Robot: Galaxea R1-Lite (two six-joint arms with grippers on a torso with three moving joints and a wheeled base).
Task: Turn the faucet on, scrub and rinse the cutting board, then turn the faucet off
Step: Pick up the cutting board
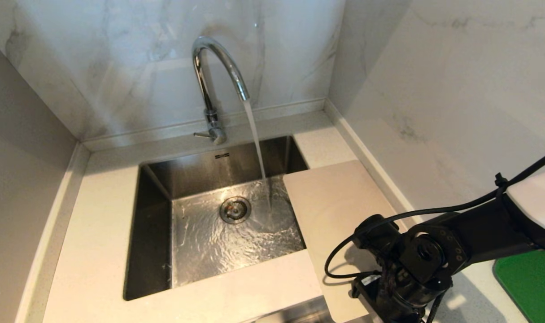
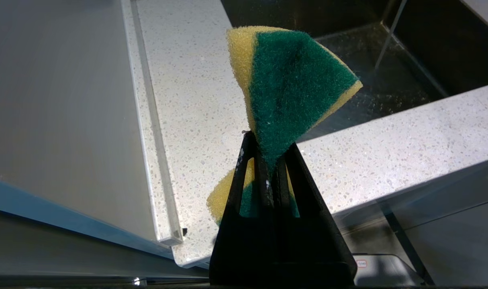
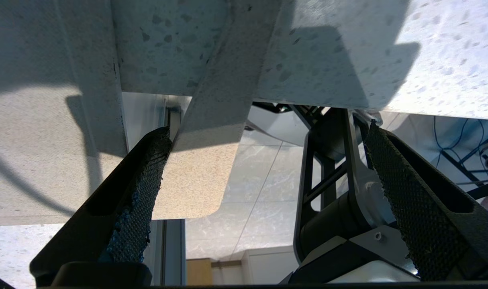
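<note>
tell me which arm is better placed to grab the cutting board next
The right. Its hand is open at the near end of the cutting board, which overhangs the counter edge beside the sink. The left hand is shut on the sponge.

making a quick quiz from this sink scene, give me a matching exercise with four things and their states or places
Things:
1. faucet
2. cutting board
3. sponge
4. right gripper

States or places:
a. pinched in the shut left gripper
b. open wide at the board's near corner
c. running water into the sink
d. lying flat on the counter right of the basin, one edge over it

Pairs: 1-c, 2-d, 3-a, 4-b
</note>
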